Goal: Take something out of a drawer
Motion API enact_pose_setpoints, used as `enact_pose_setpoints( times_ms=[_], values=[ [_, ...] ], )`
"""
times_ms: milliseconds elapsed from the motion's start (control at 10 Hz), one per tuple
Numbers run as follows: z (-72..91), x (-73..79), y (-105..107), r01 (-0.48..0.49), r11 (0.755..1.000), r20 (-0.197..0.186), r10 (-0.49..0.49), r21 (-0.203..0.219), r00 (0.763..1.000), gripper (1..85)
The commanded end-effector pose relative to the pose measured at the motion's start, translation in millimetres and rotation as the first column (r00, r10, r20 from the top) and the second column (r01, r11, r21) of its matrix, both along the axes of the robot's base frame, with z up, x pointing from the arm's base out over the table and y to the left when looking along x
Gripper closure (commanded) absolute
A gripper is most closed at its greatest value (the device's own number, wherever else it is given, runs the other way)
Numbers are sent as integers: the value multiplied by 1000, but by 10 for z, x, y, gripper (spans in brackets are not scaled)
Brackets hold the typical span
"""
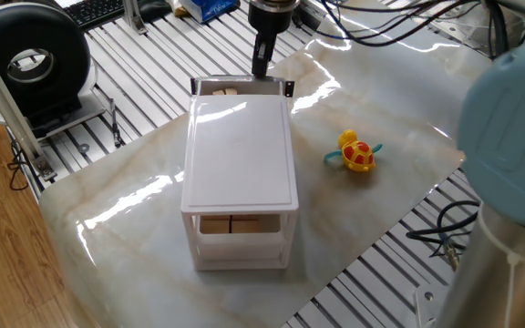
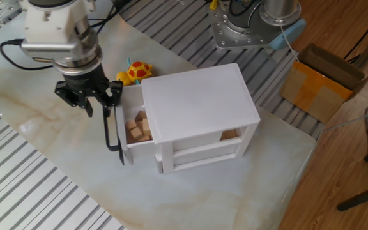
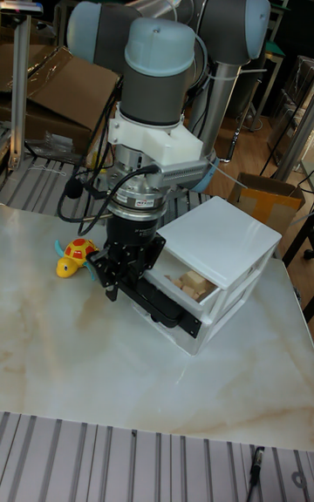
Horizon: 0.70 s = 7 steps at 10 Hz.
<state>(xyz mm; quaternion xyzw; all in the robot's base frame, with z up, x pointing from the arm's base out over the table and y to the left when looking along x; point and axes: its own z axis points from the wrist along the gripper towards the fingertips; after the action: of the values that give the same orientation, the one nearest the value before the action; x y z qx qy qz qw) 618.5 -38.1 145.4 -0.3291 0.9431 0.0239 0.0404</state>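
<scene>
A pale marble-patterned bench (image 2: 37, 128) carries a small white two-drawer cabinet (image 2: 200, 105), with slatted metal framing around it. The top drawer (image 2: 125, 131) stands partly pulled out, and several small tan wooden cubes (image 2: 137, 127) lie loose inside it, also visible in the tall fixed view (image 3: 190, 282). The gripper (image 2: 105, 110) hangs at the drawer's black-cornered front; whether its jaws are closed on the front edge I cannot tell. A yellow-and-red toy (image 1: 357, 152) lies on the bench beside the cabinet, apart from it.
</scene>
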Motion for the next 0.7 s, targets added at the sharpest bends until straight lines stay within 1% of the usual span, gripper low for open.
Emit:
enact_pose_setpoints(
  times_ms=[0,300,500,600],
  values=[
    [12,73,-43,30,1000,8,-30,6,1000,473],
    [13,121,-86,63,998,25,-63,-7,998,480],
    [-18,186,-186,59,998,34,-58,-38,998,500],
    [-37,228,-228,52,998,34,-50,-45,998,507]
  ],
)
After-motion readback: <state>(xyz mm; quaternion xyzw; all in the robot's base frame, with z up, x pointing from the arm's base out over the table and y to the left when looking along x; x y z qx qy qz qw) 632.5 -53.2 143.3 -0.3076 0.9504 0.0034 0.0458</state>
